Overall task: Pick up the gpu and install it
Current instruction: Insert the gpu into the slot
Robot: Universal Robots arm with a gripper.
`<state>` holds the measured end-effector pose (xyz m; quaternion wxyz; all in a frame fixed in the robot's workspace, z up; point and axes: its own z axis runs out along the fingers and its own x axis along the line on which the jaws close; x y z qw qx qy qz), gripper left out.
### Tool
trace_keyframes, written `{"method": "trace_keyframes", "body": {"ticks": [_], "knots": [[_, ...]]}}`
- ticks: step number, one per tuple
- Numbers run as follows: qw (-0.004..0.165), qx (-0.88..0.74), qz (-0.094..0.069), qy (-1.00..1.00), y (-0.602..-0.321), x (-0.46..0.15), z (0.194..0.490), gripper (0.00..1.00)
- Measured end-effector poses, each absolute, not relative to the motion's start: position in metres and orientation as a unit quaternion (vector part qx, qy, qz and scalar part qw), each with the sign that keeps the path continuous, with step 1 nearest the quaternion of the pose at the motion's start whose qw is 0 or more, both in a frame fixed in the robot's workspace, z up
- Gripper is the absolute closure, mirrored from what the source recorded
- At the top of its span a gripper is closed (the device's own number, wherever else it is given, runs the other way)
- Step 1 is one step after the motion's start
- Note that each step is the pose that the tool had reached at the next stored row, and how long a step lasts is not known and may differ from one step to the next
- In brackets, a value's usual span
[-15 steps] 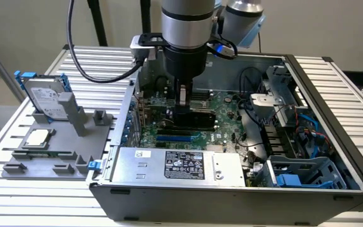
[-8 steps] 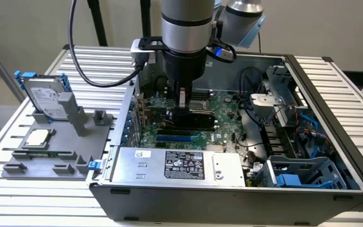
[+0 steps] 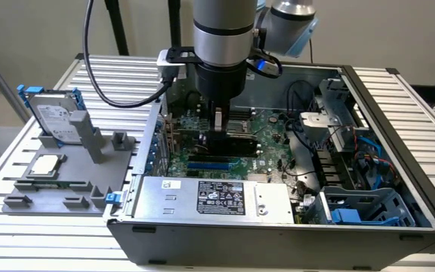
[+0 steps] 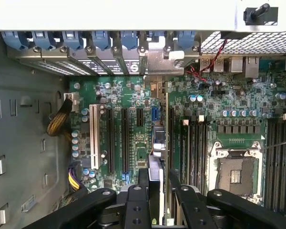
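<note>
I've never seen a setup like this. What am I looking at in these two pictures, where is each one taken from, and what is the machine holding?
The machine is a single robot arm reaching down into an open computer case that sits on a slatted metal table. The exterior view comes from a camera off the arm. The wrist view looks down from the arm's own wrist, past the black gripper, onto the green motherboard. The gripper is shut on the gpu, a thin card seen edge-on between the fingers, over the board's long slots. Whether it is seated, I cannot tell. On the exterior view's left, a grey tray holds other parts: a hard drive in a blue frame and a square processor chip.
</note>
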<state>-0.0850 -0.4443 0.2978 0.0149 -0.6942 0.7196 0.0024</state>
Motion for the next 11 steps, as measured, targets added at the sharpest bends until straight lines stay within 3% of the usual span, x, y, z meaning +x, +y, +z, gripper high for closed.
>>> {"method": "trace_keyframes", "body": {"ticks": [11], "knots": [[0.014,-0.694,0.003,0.72,-0.4444,-0.0869,0.2937,1.0]]}}
